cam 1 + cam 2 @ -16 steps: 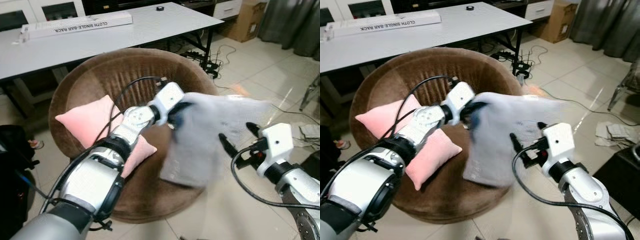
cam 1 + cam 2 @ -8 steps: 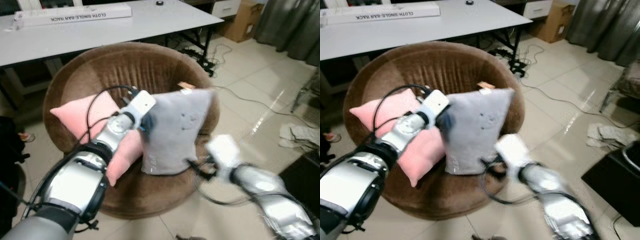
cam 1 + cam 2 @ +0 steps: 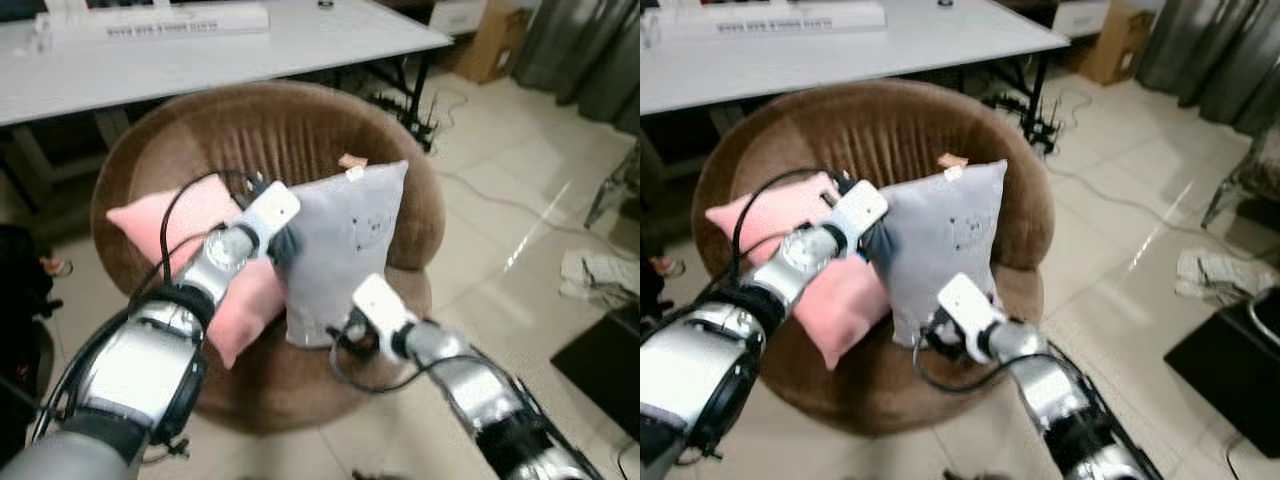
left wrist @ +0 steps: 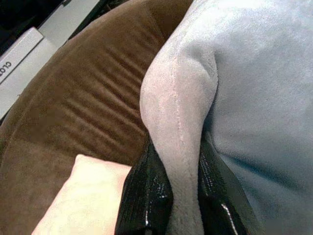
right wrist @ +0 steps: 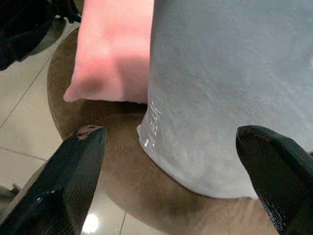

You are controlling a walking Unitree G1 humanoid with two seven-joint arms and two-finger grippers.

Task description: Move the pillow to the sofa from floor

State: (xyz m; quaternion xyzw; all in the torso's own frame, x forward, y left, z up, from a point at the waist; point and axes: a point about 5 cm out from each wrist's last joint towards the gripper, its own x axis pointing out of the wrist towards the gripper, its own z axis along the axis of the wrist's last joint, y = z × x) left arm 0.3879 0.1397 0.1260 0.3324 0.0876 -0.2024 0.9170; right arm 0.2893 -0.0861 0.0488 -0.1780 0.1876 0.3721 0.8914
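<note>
A grey pillow (image 3: 345, 245) stands upright on the seat of the round brown sofa chair (image 3: 250, 130), leaning against its backrest. A pink pillow (image 3: 150, 215) lies beside it on the left. My left gripper (image 3: 282, 243) is shut on the grey pillow's left edge; in the left wrist view its black fingers (image 4: 146, 196) pinch the pillow's seam (image 4: 178, 122). My right gripper (image 3: 345, 338) is low at the pillow's bottom edge. It is open, with wide-spread fingers (image 5: 68, 181) facing the grey pillow (image 5: 230, 88) and touching nothing.
A white table (image 3: 250, 45) with a long white box stands behind the sofa chair. Cables (image 3: 420, 110) and a cardboard box (image 3: 490, 45) lie at the back right. On the tiled floor to the right are a crumpled cloth (image 3: 600, 275) and a black object (image 3: 610, 370).
The grey pillow has swung left from mid-air and come to rest upright on the seat. My right gripper has dropped and moved left to the pillow's bottom edge.
</note>
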